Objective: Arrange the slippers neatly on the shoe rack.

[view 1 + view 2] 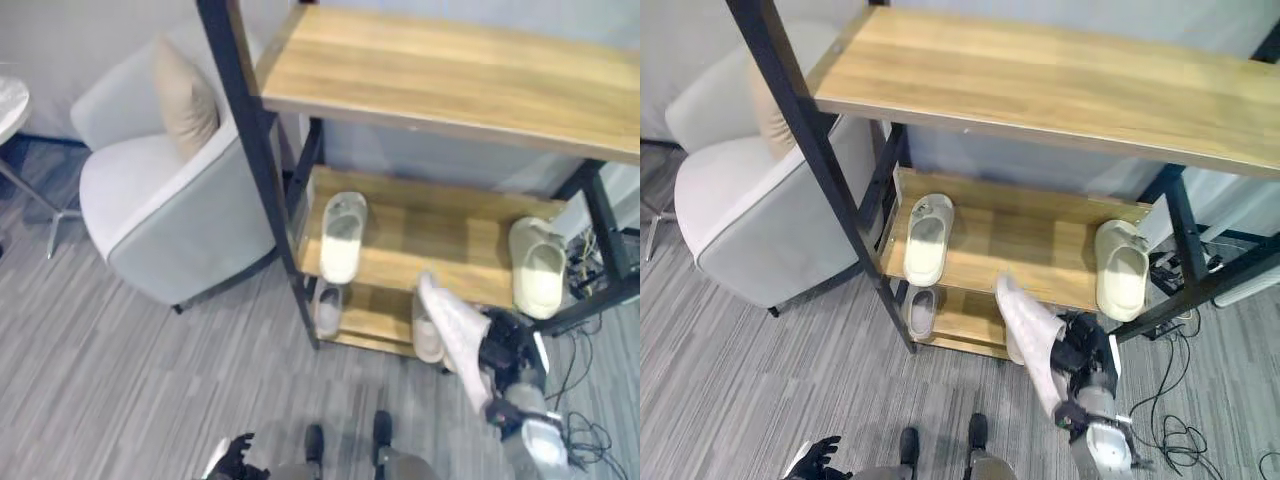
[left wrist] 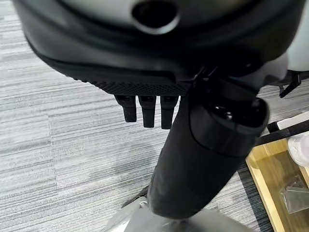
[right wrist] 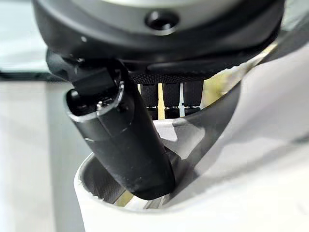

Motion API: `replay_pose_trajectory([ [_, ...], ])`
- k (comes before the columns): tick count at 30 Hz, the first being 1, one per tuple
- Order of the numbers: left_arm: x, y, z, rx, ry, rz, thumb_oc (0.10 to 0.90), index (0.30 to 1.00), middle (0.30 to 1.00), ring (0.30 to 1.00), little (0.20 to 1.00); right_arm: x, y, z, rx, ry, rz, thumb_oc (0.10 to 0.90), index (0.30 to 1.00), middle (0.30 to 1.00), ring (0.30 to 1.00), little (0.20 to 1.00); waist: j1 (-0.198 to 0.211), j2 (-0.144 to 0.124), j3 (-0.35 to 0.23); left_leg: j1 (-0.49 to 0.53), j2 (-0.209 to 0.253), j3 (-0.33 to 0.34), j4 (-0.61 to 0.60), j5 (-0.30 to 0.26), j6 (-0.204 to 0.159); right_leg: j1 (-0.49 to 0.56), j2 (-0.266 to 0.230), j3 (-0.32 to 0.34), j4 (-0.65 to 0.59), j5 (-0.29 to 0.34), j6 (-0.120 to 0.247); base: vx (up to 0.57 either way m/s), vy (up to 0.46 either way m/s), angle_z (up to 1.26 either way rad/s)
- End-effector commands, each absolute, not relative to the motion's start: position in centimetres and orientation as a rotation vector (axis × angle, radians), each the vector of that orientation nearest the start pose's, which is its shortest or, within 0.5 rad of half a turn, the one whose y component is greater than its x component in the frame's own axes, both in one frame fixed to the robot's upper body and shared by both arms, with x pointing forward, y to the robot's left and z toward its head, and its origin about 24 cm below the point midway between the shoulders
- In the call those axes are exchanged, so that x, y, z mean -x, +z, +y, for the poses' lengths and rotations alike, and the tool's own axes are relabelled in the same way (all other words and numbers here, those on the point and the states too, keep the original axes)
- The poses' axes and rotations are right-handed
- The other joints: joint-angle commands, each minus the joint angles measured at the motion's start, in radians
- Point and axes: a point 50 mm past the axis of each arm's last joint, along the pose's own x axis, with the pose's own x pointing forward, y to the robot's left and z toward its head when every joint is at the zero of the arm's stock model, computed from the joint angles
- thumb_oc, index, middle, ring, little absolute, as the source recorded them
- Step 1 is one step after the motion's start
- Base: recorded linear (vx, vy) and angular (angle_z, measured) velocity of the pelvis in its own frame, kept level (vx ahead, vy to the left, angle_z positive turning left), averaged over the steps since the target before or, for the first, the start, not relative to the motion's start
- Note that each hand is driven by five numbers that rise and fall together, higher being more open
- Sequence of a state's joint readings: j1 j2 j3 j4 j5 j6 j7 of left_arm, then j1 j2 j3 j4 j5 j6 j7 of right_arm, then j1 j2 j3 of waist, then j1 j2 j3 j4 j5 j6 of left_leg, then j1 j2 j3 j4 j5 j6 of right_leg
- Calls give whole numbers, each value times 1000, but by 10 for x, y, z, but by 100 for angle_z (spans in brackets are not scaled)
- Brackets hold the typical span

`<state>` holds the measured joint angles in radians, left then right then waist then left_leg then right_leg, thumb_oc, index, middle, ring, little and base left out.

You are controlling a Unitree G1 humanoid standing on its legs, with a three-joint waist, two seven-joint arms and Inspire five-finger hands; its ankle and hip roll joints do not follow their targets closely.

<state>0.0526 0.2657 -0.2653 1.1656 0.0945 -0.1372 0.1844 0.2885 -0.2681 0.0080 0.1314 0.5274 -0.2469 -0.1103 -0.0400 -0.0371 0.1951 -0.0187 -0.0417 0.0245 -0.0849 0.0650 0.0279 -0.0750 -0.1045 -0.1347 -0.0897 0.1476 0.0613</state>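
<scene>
Slippers sit on the rack: one cream slipper at the left end of the middle shelf, another at its right end, and a grey one on the bottom shelf below the left one. The right hand holds a pale slipper tilted up in front of the rack's lower shelves, thumb inside it and fingers curled round its strap. The left hand hangs low over the floor, fingers loosely straight and holding nothing.
</scene>
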Motion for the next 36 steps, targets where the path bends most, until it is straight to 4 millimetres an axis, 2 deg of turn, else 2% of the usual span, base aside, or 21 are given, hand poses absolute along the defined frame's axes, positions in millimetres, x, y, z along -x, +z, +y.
replay_pose_trajectory([
  [1, -96, -159, 222, -511, -38, 1062, 800, 900, 900, 900, 900, -203, 27, -234, -286, -174, -82, 400, 300, 300, 300, 300, 11, 46, -44, 44, 37, -25, -2, -109, -36, 56, -3, 19, 73, -179, 64, 32, 21, -6],
  [3, -93, -160, 221, -506, -40, 1074, 800, 900, 900, 900, 900, -200, 21, -232, -298, -163, -52, 400, 300, 300, 300, 300, 9, 45, -50, 50, 37, -22, -2, -112, -36, 62, -3, 20, 74, -181, 64, 19, 4, -1],
  [4, -89, -161, 223, -495, -31, 1091, 800, 900, 900, 900, 900, -198, 11, -228, -324, -131, -1, 400, 300, 300, 300, 300, 5, 44, -56, 59, 38, -21, -2, -116, -36, 67, -3, 21, 82, -186, 61, 0, 0, 0],
  [8, -89, -160, 224, -485, -18, 1089, 800, 900, 900, 900, 900, -198, 7, -224, -332, -94, 29, 400, 300, 300, 300, 300, 5, 42, -53, 68, 38, -21, -2, -119, -35, 66, -2, 26, 98, -192, 59, 13, 7, -3],
  [11, -95, -157, 227, -445, 5, 1054, 800, 900, 900, 900, 900, -197, 2, -222, -347, -73, 54, 400, 300, 300, 300, 300, 10, 38, -43, 69, 40, -26, 10, -124, -34, 62, -2, 28, 118, -200, 58, 16, 1, -8],
  [13, -104, -154, 229, -410, 32, 1017, 800, 900, 900, 900, 900, -202, -1, -220, -342, -72, 68, 400, 300, 300, 300, 300, 15, 31, -4, 33, 42, -28, 68, -136, -33, 24, -2, 35, 178, -218, 58, -132, 7, -2],
  [16, -137, -139, 236, -299, 151, 885, 800, 900, 900, 900, 900, -216, 0, -215, -279, -61, 73, 400, 300, 300, 300, 300, 25, 10, 86, -127, 35, -44, 270, -175, -37, -97, -15, 32, 343, -256, 50, -224, 1, -3],
  [17, -137, -139, 236, -299, 152, 885, 800, 900, 900, 900, 900, -216, 0, -215, -279, -61, 73, 400, 300, 300, 300, 300, 25, 10, 85, -128, 34, -44, 271, -175, -37, -98, -15, 31, 343, -256, 50, -163, -4, 23],
  [18, -159, -126, 234, -311, 144, 775, 800, 900, 900, 900, 900, -230, 11, -213, -199, -35, 36, 400, 300, 300, 300, 300, 34, 4, 130, -211, 31, -59, 371, -204, -37, -153, -20, 28, 418, -283, 42, -123, -9, 36],
  [19, -171, -119, 232, -307, 141, 716, 800, 900, 900, 900, 900, -236, 16, -211, -186, -22, 10, 400, 300, 300, 300, 300, 39, 1, 147, -253, 31, -63, 421, -223, -34, -188, -25, 24, 455, -291, 39, -124, -8, 43],
  [20, -171, -119, 232, -307, 141, 716, 800, 900, 900, 900, 900, -236, 17, -211, -187, -22, 10, 400, 300, 300, 300, 300, 39, 1, 145, -259, 31, -63, 427, -226, -34, -192, -25, 24, 458, -293, 39, -90, -19, 34],
  [21, -188, -107, 229, -325, 126, 632, 800, 900, 900, 900, 900, -242, 19, -209, -199, -10, -6, 400, 300, 300, 300, 300, 46, 3, 166, -305, 33, -74, 474, -235, -35, -230, -28, 16, 497, -308, 32, -165, -18, 23],
  [22, -214, -80, 222, -417, 51, 450, 800, 900, 900, 900, 900, -254, 30, -207, -193, -16, -51, 400, 300, 300, 300, 300, 59, 14, 197, -402, 30, -85, 561, -250, -38, -317, -37, 15, 571, -332, 26, -215, -31, 17],
  [24, -233, -52, 214, -418, -4, 297, 800, 900, 900, 900, 900, -263, 43, -205, -196, -4, -111, 400, 300, 300, 300, 300, 69, 29, 207, -510, 28, -95, 633, -262, -34, -427, -42, 13, 651, -358, 18, -182, -24, 16],
  [25, -233, -52, 214, -418, -4, 297, 800, 900, 900, 900, 900, -263, 43, -205, -196, -4, -111, 400, 300, 300, 300, 300, 69, 28, 203, -516, 28, -95, 636, -263, -34, -433, -43, 13, 654, -359, 18, -110, -25, 43],
  [26, -249, -24, 202, -395, -46, 145, 800, 900, 900, 900, 900, -280, 63, -200, -217, -6, -195, 400, 300, 300, 300, 300, 82, 46, 219, -617, 26, -104, 725, -308, -33, -541, -46, 21, 759, -415, 12, -96, -27, 60],
  [27, -256, -11, 197, -375, -51, 87, 800, 900, 900, 900, 900, -289, 78, -196, -222, -9, -254, 400, 300, 300, 300, 300, 91, 52, 216, -686, 25, -108, 780, -323, -32, -611, -47, 25, 817, -436, 4, -181, -33, 59],
  [28, -266, 10, 184, -350, -66, -21, 800, 900, 900, 900, 900, -300, 108, -193, -209, -33, -378, 400, 300, 300, 300, 300, 101, 66, 218, -784, 20, -113, 863, -347, -26, -707, -52, 26, 898, -464, -7, -176, -16, 22],
  [30, -272, 31, 167, -311, -94, -137, 800, 900, 900, 900, 900, -318, 139, -189, -210, -82, -477, 400, 300, 300, 300, 300, 120, 81, 216, -896, 22, -109, 974, -390, -20, -824, -56, 34, 1007, -507, -14, -109, -12, 2],
  [32, -273, 50, 158, -284, -78, -235, 800, 900, 900, 900, 900, -330, 172, -186, -153, -120, -579, 400, 300, 300, 300, 300, 139, 92, 217, -998, 17, -104, 1088, -431, -17, -922, -60, 48, 1108, -551, -25, -25, -10, 6],
  [36, -274, 77, 142, -266, -70, -381, 800, 900, 900, 900, 900, -340, 243, -190, -144, -214, -801, 400, 300, 300, 300, 300, 165, 109, 225, -1174, 22, -106, 1351, -542, 9, -1101, -74, 78, 1366, -652, -42, 23, -14, -8],
])
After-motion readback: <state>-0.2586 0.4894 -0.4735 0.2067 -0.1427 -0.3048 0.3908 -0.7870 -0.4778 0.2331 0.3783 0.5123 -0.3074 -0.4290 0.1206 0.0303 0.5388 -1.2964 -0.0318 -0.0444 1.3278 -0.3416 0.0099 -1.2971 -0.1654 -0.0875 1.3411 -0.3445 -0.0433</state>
